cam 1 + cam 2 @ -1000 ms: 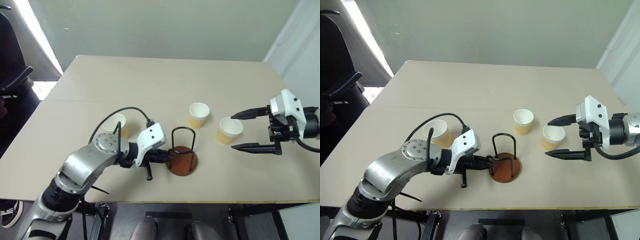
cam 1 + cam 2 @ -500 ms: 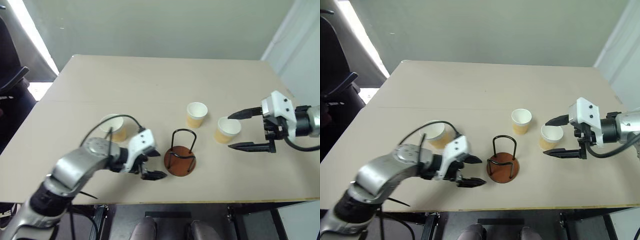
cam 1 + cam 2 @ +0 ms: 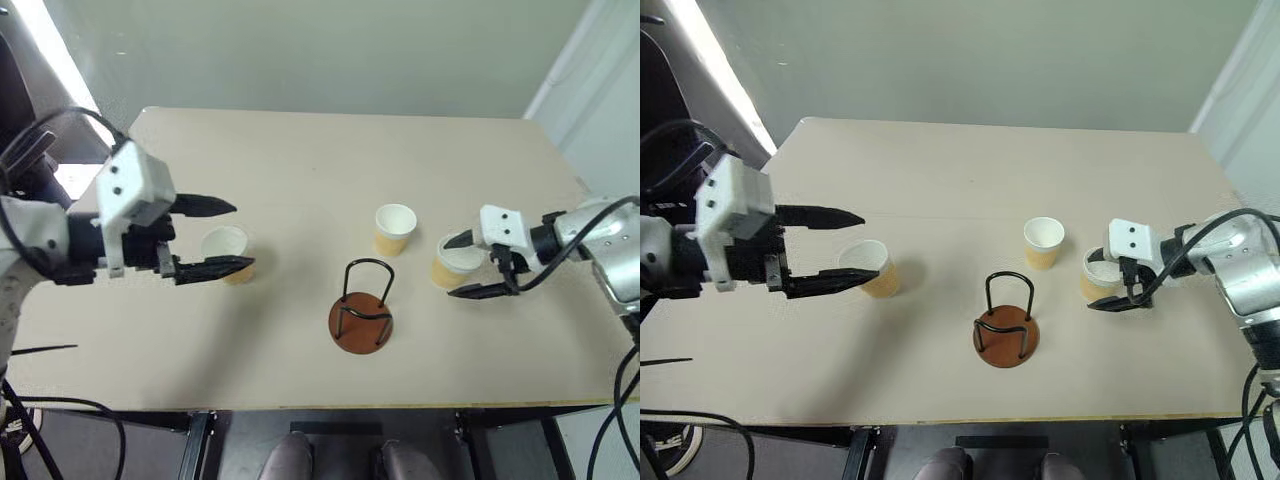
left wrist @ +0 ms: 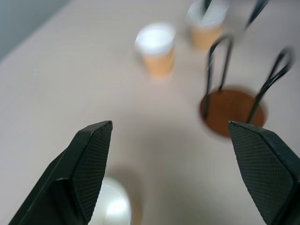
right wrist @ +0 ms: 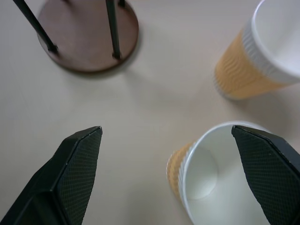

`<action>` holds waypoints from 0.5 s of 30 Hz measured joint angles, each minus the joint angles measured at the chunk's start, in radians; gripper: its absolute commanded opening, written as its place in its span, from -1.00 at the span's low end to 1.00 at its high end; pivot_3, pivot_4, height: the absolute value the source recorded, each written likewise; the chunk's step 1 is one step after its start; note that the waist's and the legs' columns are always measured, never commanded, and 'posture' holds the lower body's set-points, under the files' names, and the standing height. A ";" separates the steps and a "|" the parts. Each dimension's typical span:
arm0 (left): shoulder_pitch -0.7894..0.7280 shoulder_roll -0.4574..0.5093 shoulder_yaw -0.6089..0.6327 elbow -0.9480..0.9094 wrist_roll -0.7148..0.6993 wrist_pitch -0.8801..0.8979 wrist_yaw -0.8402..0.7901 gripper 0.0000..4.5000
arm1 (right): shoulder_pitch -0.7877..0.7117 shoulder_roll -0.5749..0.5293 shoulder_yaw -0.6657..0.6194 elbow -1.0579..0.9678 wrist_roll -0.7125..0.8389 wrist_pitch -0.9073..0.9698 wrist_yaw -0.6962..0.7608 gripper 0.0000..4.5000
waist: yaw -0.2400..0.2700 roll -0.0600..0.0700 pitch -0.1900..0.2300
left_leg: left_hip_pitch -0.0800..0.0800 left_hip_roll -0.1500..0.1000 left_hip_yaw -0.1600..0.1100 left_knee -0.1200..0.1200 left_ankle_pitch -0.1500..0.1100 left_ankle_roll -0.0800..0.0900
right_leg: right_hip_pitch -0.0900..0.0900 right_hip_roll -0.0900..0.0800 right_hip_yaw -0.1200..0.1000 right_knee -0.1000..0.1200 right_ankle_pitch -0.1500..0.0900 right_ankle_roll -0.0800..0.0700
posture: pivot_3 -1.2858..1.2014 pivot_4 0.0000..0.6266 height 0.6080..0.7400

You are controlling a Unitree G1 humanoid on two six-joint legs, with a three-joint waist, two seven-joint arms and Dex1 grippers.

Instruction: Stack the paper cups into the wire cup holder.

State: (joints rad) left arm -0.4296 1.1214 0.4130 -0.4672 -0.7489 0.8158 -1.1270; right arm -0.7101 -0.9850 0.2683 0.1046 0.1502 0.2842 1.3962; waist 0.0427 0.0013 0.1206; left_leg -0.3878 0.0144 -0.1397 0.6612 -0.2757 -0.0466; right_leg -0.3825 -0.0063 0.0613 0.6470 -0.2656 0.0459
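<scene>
The wire cup holder (image 3: pixel 361 322), a reddish-brown disc with black wire loops, stands near the table's front edge with no cup in it. One of the three paper cups (image 3: pixel 394 229) stands behind it. My right gripper (image 3: pixel 449 267) is open and low, one finger over the mouth of a second cup (image 5: pixel 206 173), the other outside it. My left gripper (image 3: pixel 243 236) is open and raised at the left, hanging over the third cup (image 4: pixel 112 208), which stands on the table below its fingers (image 4: pixel 89 154).
The beige table (image 3: pixel 300 160) has bare surface behind the cups and between the holder and the left cup. A dark chair (image 3: pixel 660 110) stands past the table's left edge. Black cables loop off my left wrist (image 3: pixel 60 120).
My left gripper left the holder's wires, opened, then rose and swung away to the left over the left cup. My right gripper sank and moved in over the right cup.
</scene>
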 measured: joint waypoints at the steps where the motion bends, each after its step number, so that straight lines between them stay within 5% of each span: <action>1: 0.006 0.001 0.025 -0.012 -0.021 0.002 -0.002 0.86 | -0.002 0.005 0.010 0.020 -0.016 -0.017 0.002 1.00 | -0.001 0.000 0.000 | 0.000 0.000 0.001 0.000 0.000 0.000 | -0.001 0.000 0.000 0.000 0.000 0.000 | 0.03 -0.52 1.00; 8: 0.132 0.008 0.064 -0.056 -0.040 0.008 0.004 0.86 | -0.030 0.046 0.023 0.134 -0.081 -0.094 0.026 1.00 | -0.008 0.000 0.000 | 0.000 0.002 0.003 -0.002 0.000 0.000 | -0.002 0.000 0.001 0.000 0.000 -0.002 | 0.03 -0.52 1.00; 11: 0.143 0.009 0.064 -0.082 -0.050 0.008 0.021 0.90 | -0.045 0.075 0.031 0.176 -0.115 -0.131 0.027 0.76 | -0.008 0.000 0.000 | 0.001 0.003 0.004 -0.002 0.000 0.000 | -0.002 0.000 0.001 0.001 0.000 -0.003 | 0.03 -0.52 1.00; 15: 0.145 0.016 0.064 -0.084 -0.051 0.008 0.043 0.90 | -0.071 0.122 0.049 0.234 -0.149 -0.170 0.025 0.10 | -0.010 0.001 0.000 | 0.001 0.003 0.004 -0.003 0.000 -0.001 | -0.003 0.000 0.001 0.002 0.000 -0.004 | 0.03 -0.52 1.00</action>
State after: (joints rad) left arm -0.2849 1.1374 0.4771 -0.5510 -0.8000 0.8238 -1.0840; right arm -0.7813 -0.8634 0.3169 0.3381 0.0011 0.1145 1.4217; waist 0.0326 0.0020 0.1206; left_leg -0.3866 0.0176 -0.1353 0.6585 -0.2760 -0.0474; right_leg -0.3856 -0.0062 0.0620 0.6487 -0.2656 0.0421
